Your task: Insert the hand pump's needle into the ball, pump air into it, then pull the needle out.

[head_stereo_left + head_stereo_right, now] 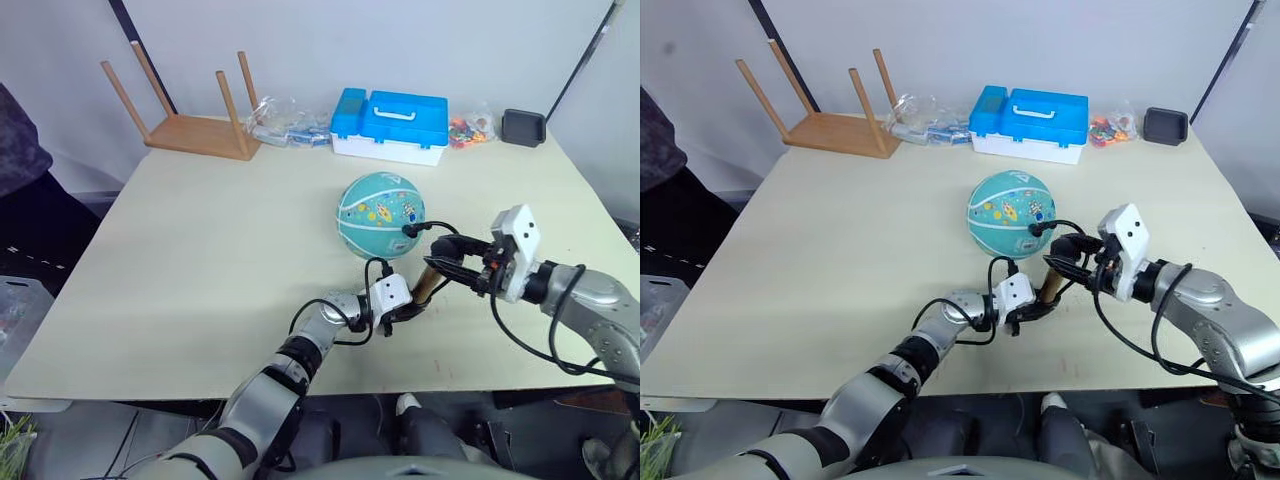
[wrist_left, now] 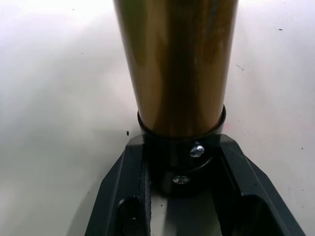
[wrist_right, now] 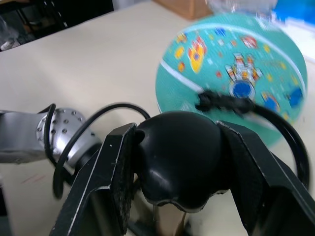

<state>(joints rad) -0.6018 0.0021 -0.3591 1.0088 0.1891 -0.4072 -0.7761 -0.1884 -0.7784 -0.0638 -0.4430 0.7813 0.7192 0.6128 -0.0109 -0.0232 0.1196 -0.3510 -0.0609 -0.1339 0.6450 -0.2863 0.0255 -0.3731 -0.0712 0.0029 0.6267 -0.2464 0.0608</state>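
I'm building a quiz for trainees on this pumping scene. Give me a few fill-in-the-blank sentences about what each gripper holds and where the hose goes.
1. The left gripper is shut on the black end cap at the ____ of the hand pump.
2. The right gripper is clamped on the pump's black ____.
3. The thin black hose runs from the pump to the teal ____.
4. Behind the ball, at the table's far edge, stands a blue and white ____.

Missing words: bottom; handle; ball; case

- Left tool (image 1: 402, 312): black fingers, white block housing at wrist.
- Right tool (image 1: 447, 262): same build, white camera housing.
- Forearms: silver-grey shells, black joints, exposed looping black cables.
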